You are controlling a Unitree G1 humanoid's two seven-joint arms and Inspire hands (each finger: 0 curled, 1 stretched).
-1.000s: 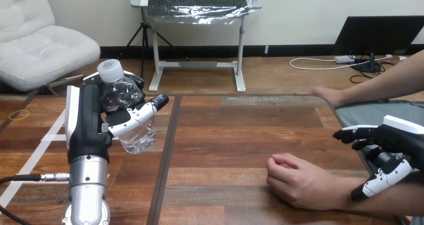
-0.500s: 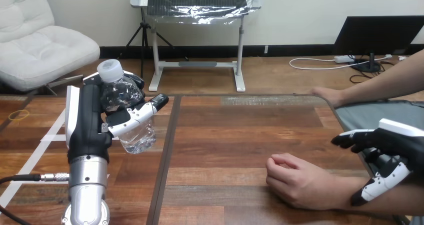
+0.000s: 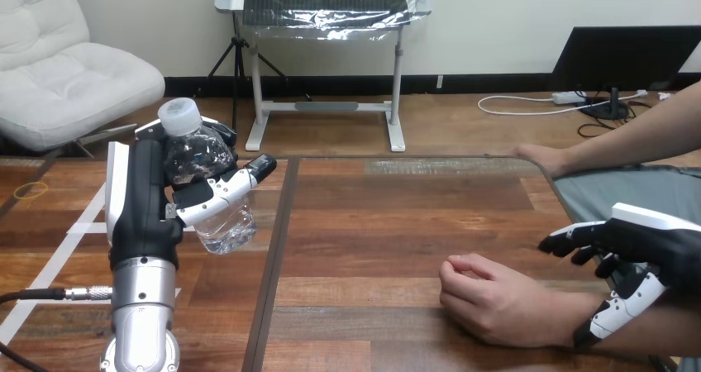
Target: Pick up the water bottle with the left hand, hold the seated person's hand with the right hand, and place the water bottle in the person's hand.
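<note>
Head view: the left hand [image 3: 140,202] is raised over the tabletop's [image 3: 397,215] left part, fingers and thumb wrapped round the clear water bottle [image 3: 198,153]. The bottle is off the wood, tilted, with its white cap uppermost. At the lower right, the person's hand [image 3: 496,299] rests on the tabletop in a loose fist. The right hand [image 3: 641,244] is just above the person's wrist, fingers reaching out relaxed and grasping nothing; whether it touches the wrist cannot be told. The bottle and the person's hand are well apart.
</note>
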